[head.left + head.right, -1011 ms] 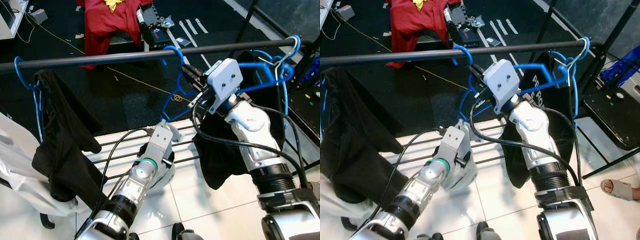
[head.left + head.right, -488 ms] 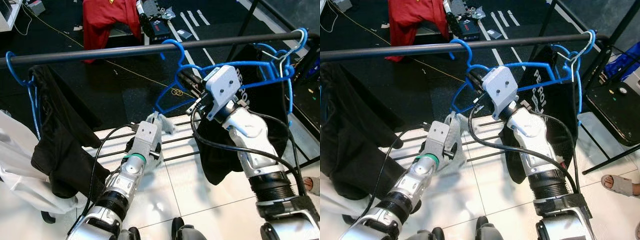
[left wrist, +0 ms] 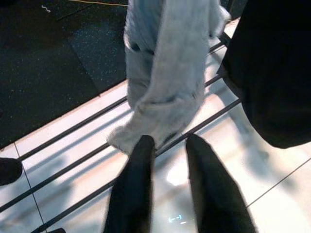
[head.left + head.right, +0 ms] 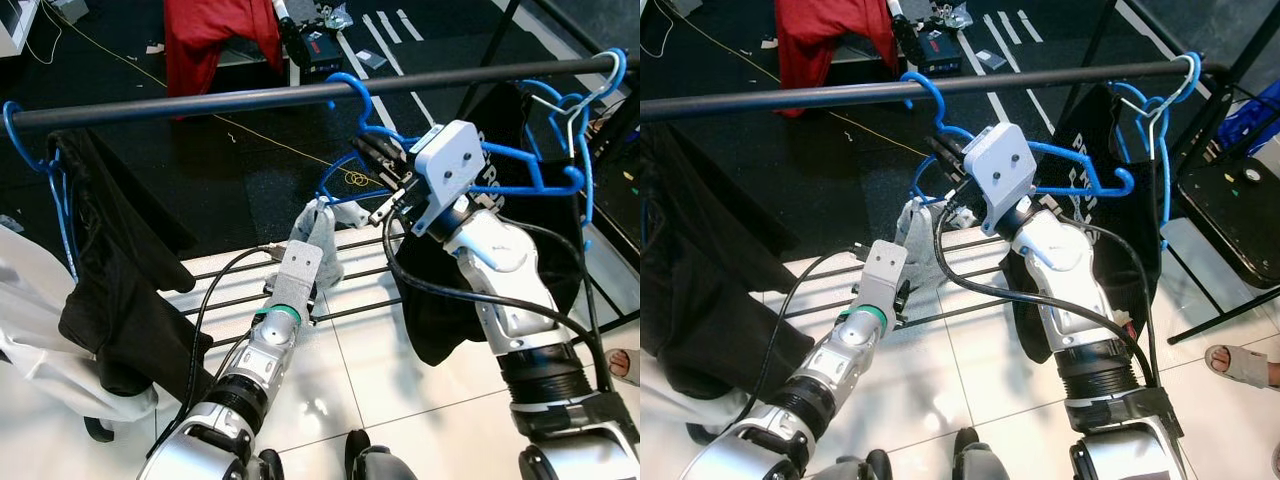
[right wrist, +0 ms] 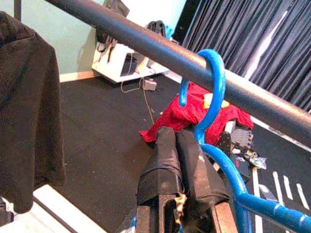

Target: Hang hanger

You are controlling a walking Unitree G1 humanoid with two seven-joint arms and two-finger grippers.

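— Blue plastic is what we are holding: where does the blue hanger [image 4: 470,165] sit right now?

— Its hook [image 5: 210,87] is looped over the dark rail [image 4: 250,100], and our right hand [image 5: 177,145] grips the hanger just below that hook, fingers pressed together on the neck. The hanger's arm runs out toward the right end of the rail, near more blue hangers [image 4: 565,105] that carry a black garment [image 4: 440,300].

— And our left hand?

— Our left hand [image 3: 167,143] is lower, over the thin bars of the rack's bottom shelf [image 4: 230,295]. Its two fingers [image 3: 138,170] are slightly spread, with the tips at the lower edge of a pale grey garment [image 3: 167,73] that hangs down from the blue hanger. We cannot tell whether the tips actually pinch the cloth.

— What else is on the rail?

— Another black garment [image 4: 120,290] hangs on a blue hanger at the left end, well apart from ours. A red garment [image 4: 215,40] lies on the dark floor behind the rail, and white tiles [image 4: 390,380] are below our arms.
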